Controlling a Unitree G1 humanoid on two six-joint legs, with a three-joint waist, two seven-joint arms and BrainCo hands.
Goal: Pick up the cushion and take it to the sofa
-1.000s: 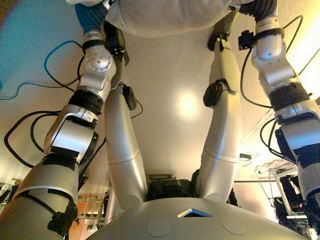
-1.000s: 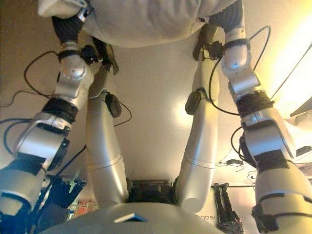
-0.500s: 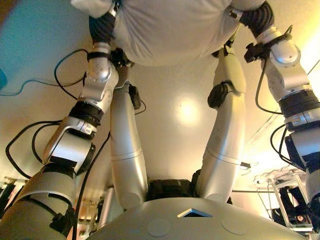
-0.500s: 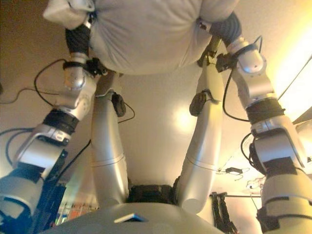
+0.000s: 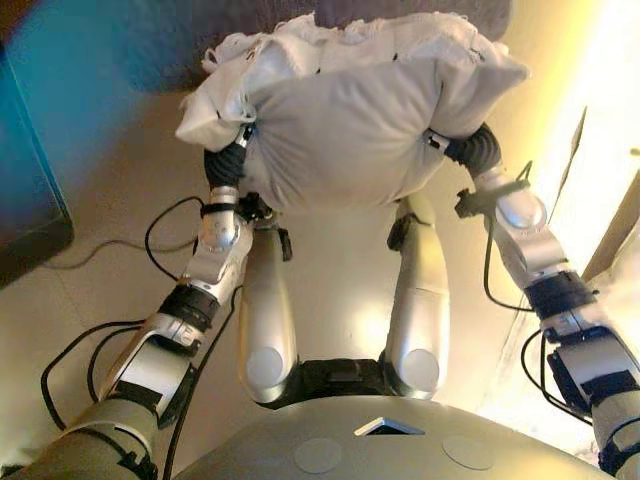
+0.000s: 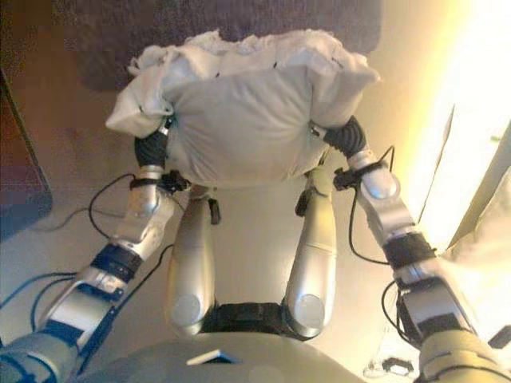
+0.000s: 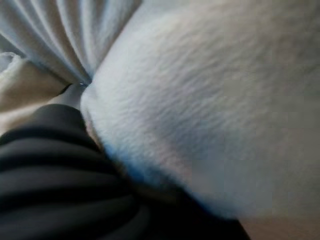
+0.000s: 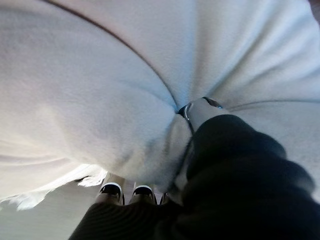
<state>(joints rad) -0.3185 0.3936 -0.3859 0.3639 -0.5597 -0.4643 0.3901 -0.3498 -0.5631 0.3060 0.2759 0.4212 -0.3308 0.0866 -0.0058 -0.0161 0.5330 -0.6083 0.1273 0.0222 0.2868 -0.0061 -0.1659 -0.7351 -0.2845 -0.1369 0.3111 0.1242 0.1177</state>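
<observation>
Both hands grip the cushion (image 5: 345,130) from opposite ends, so we carry it clear of the floor in front of us. Our left hand (image 5: 228,165) presses into its left side, the dark ribbed cover showing while the cloth bunches and folds around it; from its wrist view the fabric gathers into tight pleats right at the hand, which suggests fingers curled into the cloth. Our right hand (image 5: 478,150) is sunk into the right side the same way, and its wrist view shows a thumb pinching a deep crease with dark-tipped fingers wrapped below the cushion's edge. A soft, bulky thing like this would sag or slip from one hand, so we judge the two-sided clamp is what keeps it level. Farther out, beyond the cushion, a dark sofa stands on the pale floor (image 6: 64,128). The sofa is still beyond the cushion, so the carrying part is not yet finished.
</observation>
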